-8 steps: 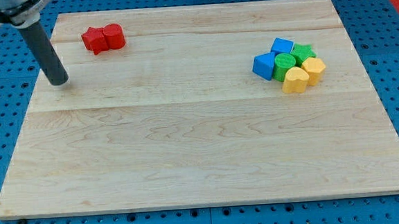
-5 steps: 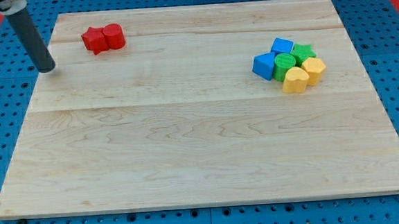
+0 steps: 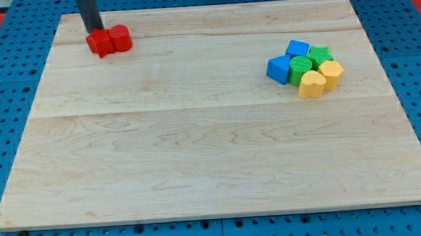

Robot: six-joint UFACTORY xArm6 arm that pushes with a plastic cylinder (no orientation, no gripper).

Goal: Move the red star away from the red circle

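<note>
one tip touching red star

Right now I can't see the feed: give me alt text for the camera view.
My tip sits at the upper edge of the red star, which touches the red circle near the wooden board's top left. Blue, green and yellow blocks cluster at the view's right.

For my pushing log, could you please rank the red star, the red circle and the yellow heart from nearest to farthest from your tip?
1. Red star, just below my tip, top left.
2. Red circle, touching the star's right side.
3. Yellow heart, far right cluster.
</note>
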